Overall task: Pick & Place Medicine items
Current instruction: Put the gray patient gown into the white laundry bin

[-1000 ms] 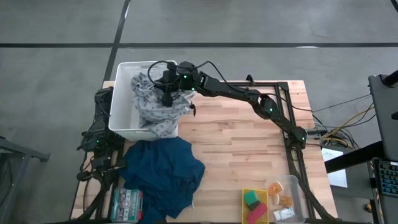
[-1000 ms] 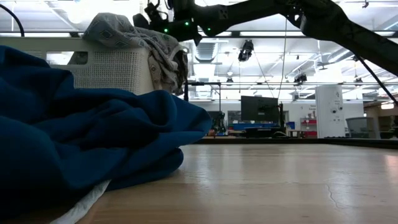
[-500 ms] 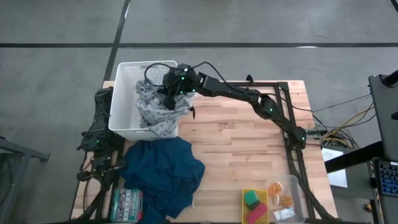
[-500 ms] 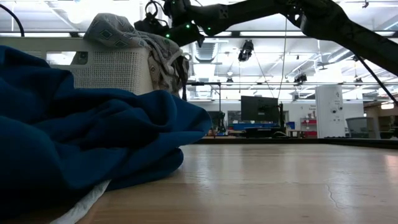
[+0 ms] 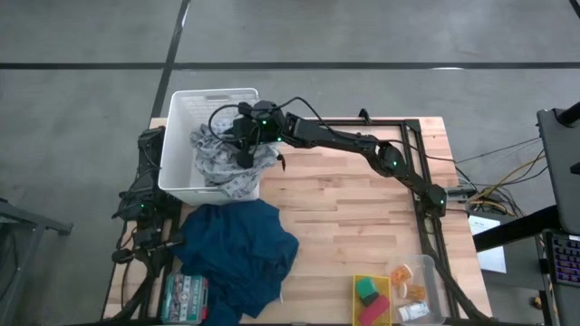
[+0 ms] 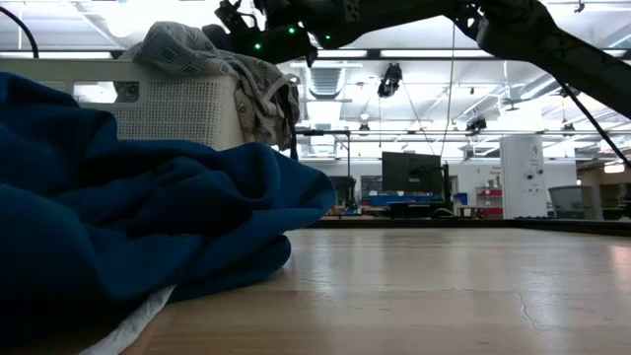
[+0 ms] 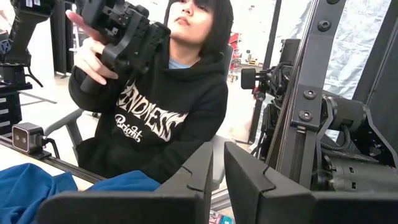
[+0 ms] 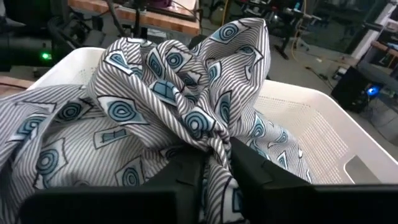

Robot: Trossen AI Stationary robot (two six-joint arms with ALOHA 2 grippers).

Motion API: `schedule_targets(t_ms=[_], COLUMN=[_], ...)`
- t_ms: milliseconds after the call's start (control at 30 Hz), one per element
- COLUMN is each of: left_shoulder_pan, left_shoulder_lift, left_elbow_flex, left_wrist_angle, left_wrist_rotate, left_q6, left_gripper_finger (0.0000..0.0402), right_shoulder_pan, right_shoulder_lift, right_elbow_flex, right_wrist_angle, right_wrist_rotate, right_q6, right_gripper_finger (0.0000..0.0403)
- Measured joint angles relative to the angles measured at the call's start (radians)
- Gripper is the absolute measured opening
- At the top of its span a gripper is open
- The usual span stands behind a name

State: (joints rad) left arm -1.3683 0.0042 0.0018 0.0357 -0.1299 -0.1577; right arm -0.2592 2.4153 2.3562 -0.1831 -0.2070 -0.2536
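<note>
The medicine items lie in a clear tray [image 5: 437, 276] at the table's near right corner: a small white carton [image 5: 412, 311] and orange pieces [image 5: 414, 292]. No gripper is near them. My right gripper [image 8: 216, 163] reaches over the white basket [image 5: 179, 149] at the far left and is opening slightly around a grey patterned cloth [image 5: 225, 165]. The cloth is heaped in the basket and drapes over its right wall [image 6: 268, 104]. My left gripper [image 7: 217, 163] is slightly open and parked level beyond the table's left edge. My right gripper has a bunched fold of the patterned cloth [image 8: 214, 142] between its two fingers; several layers are gathered there. The fingers come nearly level from the table's right side, tipped a little down. The cloth spreads slack away from them, resting in the basket.
A crumpled blue cloth [image 5: 237, 254] covers the near left of the table, beside a flat green-and-white box [image 5: 186, 297]. A yellow container [image 5: 372, 299] holds green and pink blocks. A person sits beyond the table in the left wrist view [image 7: 168, 106].
My right gripper has gone toward the table's near edge and a little down over the basket, rolling slightly, with the cloth still between its fingers. The cloth's raised part has sunk lower into the basket; the part draped over the wall has stayed.
</note>
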Motion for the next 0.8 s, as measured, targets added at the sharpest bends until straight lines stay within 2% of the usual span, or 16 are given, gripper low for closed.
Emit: schedule_targets(t_ms=[167,333,433,567,700,800], left_shoulder_pan=[0.0,0.0,0.0,0.0,0.0,0.0], left_shoulder_lift=[0.0,0.0,0.0,0.0,0.0,0.0], left_elbow_flex=[0.0,0.0,0.0,0.0,0.0,0.0], left_wrist_angle=[0.0,0.0,0.0,0.0,0.0,0.0], left_wrist_rotate=[0.0,0.0,0.0,0.0,0.0,0.0], left_q6=[0.0,0.0,0.0,0.0,0.0,0.0], left_gripper_finger=[0.0047,0.0047,0.0047,0.0047,0.0047,0.0047], right_shoulder_pan=[-0.002,-0.002,-0.003,-0.003,-0.003,-0.002], right_shoulder_lift=[0.0,0.0,0.0,0.0,0.0,0.0], right_elbow_flex=[0.0,0.0,0.0,0.0,0.0,0.0], right_wrist_angle=[0.007,0.007,0.007,0.018,0.033,0.033], right_wrist_rotate=[0.004,0.135,0.163,0.18,0.199,0.26], right_q6=[0.022,0.012,-0.03,0.031,-0.013,-0.04], right_gripper_finger=[0.0101,0.0153,0.0182,0.0208,0.0229,0.0242])
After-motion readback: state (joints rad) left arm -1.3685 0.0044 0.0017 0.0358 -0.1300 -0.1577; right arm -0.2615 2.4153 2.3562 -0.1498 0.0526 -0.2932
